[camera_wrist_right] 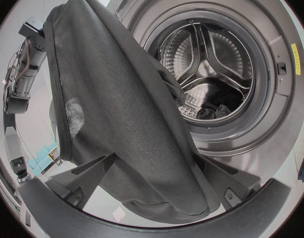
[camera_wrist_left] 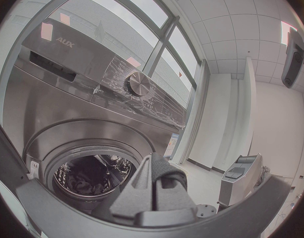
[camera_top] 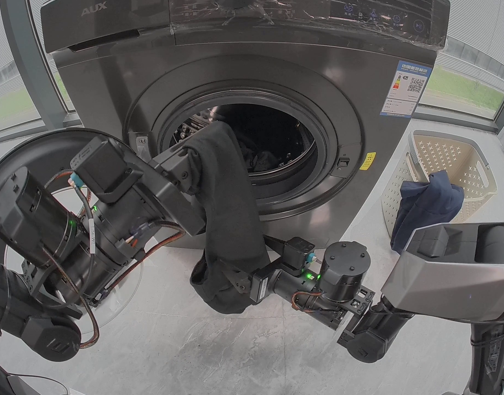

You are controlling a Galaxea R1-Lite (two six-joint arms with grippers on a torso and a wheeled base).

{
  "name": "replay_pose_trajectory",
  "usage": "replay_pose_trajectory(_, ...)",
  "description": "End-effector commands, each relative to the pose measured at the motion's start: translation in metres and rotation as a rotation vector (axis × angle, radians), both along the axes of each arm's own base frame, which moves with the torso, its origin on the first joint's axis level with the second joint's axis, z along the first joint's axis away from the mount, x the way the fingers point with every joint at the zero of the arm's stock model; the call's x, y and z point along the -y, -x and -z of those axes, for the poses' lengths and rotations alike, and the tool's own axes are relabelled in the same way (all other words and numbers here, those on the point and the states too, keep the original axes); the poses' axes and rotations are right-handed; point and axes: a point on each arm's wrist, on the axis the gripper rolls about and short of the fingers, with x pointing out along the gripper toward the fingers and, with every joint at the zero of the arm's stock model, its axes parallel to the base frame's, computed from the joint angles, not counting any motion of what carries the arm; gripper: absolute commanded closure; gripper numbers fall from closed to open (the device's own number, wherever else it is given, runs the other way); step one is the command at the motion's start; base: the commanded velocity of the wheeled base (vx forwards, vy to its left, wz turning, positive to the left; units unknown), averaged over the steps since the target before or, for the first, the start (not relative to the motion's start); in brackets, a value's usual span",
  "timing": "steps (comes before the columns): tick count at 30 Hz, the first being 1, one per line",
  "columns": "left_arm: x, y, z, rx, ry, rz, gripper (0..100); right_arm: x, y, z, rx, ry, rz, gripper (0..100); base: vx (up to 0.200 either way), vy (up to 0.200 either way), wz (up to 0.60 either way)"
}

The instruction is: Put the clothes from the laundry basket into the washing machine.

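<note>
Left gripper (camera_top: 187,159): clenched on black garment (camera_top: 224,209)
Right gripper (camera_wrist_right: 153,164): released, straddling its lower end
Head view, right: navy garment (camera_top: 427,204) on laundry basket (camera_top: 474,163)

- 1 washing machine (camera_top: 98,83)
- 1 laundry basket (camera_top: 460,160)
- 2 garments outside the drum: 1 dark grey garment (camera_top: 230,209), 1 navy garment (camera_top: 427,204)
- dark clothes (camera_wrist_right: 218,108) in the drum: can't separate them to count
- 2 hands: left hand (camera_top: 187,159), right hand (camera_top: 233,280)

Pale grey tiled floor (camera_top: 208,357). Tall framed windows (camera_wrist_left: 183,55) let in daylight. White wall (camera_wrist_left: 277,126) and a panelled ceiling (camera_wrist_left: 238,20) overhead.
</note>
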Motion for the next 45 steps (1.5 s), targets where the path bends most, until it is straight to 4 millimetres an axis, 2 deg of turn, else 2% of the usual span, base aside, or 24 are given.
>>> replay_pose_trajectory(1,0.002,0.003,-0.001,0.000,0.003,0.013,100,-0.007,-0.008,0.016,-0.011,0.013,0.000,0,0.000,0.000,0.00)
replay_pose_trajectory(7,0.003,0.006,-0.002,0.003,0.007,0.024,100,-0.015,-0.027,0.015,0.031,-0.020,0.020,0,0.000,0.000,0.00)
replay_pose_trajectory(12,0.004,0.007,-0.003,0.003,0.011,0.032,100,-0.018,-0.033,0.015,0.044,-0.036,0.031,0,0.000,0.000,0.00)
replay_pose_trajectory(13,0.004,0.007,-0.003,0.003,0.013,0.033,100,-0.018,-0.033,0.015,0.046,-0.038,0.033,100,0.000,0.000,0.00)
replay_pose_trajectory(18,0.001,0.004,-0.003,-0.007,0.019,0.015,100,-0.007,-0.042,0.007,0.057,-0.054,0.071,100,0.000,0.000,0.00)
replay_pose_trajectory(21,-0.008,-0.006,0.003,-0.028,0.004,-0.042,100,0.016,-0.052,-0.018,0.094,-0.088,0.138,100,0.000,0.000,0.00)
replay_pose_trajectory(23,-0.013,-0.011,0.009,-0.045,-0.011,-0.069,100,0.025,-0.051,-0.026,0.099,-0.094,0.154,100,0.000,0.000,0.00)
replay_pose_trajectory(24,-0.016,-0.015,0.019,-0.076,-0.036,-0.089,100,0.033,-0.047,-0.035,0.102,-0.100,0.165,100,0.000,0.000,0.00)
replay_pose_trajectory(28,-0.023,-0.015,0.044,-0.155,-0.107,-0.104,100,0.044,-0.038,-0.054,0.118,-0.119,0.175,100,0.000,0.000,0.00)
replay_pose_trajectory(29,-0.023,-0.015,0.044,-0.155,-0.107,-0.104,100,0.044,-0.038,-0.054,0.118,-0.119,0.175,100,0.000,0.000,0.00)
replay_pose_trajectory(30,-0.025,-0.013,0.060,-0.209,-0.150,-0.110,100,0.047,-0.034,-0.065,0.133,-0.139,0.189,100,0.000,0.000,0.00)
replay_pose_trajectory(31,-0.026,-0.012,0.067,-0.231,-0.168,-0.110,100,0.047,-0.032,-0.071,0.141,-0.153,0.195,100,0.000,0.000,0.00)
replay_pose_trajectory(34,-0.028,-0.014,0.079,-0.275,-0.200,-0.121,100,0.046,-0.028,-0.076,0.145,-0.167,0.189,100,0.000,0.000,0.00)
replay_pose_trajectory(35,-0.030,-0.018,0.091,-0.310,-0.229,-0.136,100,0.045,-0.026,-0.080,0.150,-0.175,0.184,100,0.000,0.000,0.00)
replay_pose_trajectory(40,-0.026,-0.027,0.122,-0.393,-0.320,-0.143,100,0.043,-0.018,-0.091,0.168,-0.201,0.164,100,0.000,0.000,0.00)
replay_pose_trajectory(45,-0.023,-0.031,0.137,-0.438,-0.354,-0.140,100,0.038,-0.009,-0.094,0.156,-0.218,0.137,100,0.000,0.000,0.00)
